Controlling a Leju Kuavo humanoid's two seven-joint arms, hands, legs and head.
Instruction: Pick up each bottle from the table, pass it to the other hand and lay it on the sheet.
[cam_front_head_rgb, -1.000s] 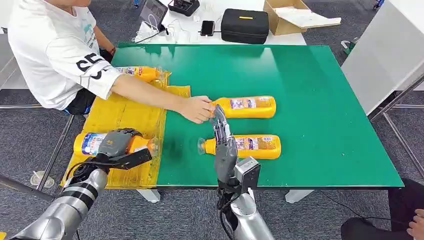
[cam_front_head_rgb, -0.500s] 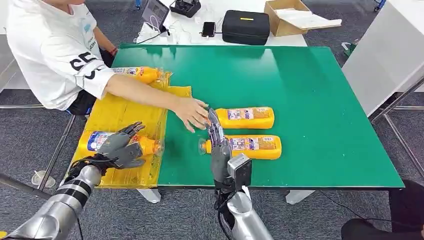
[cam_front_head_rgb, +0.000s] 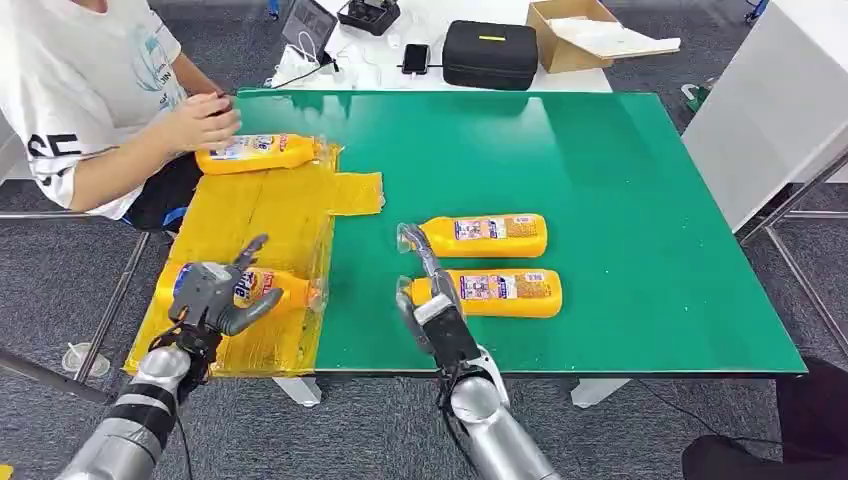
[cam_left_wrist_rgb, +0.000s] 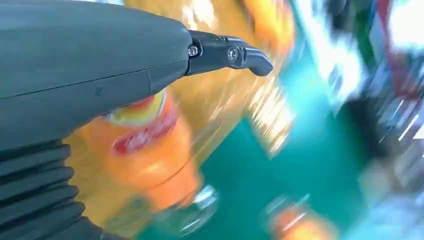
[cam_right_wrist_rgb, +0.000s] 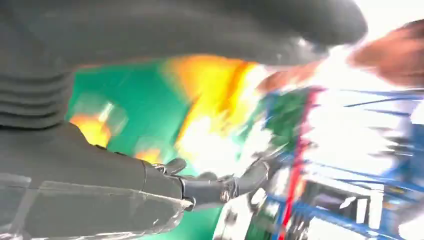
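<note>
Two bottles on sheet, two left.
Left robot hand released over a placed bottle; right robot hand empty, fingers extended beside the near tabletop bottle.

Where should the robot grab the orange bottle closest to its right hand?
Probably around the wide middle of the near bottle, coming down from above. It lies flat on the green table with its clear cap toward the right robot hand, and the other bottle lies apart behind it, so the top looks free.
</note>
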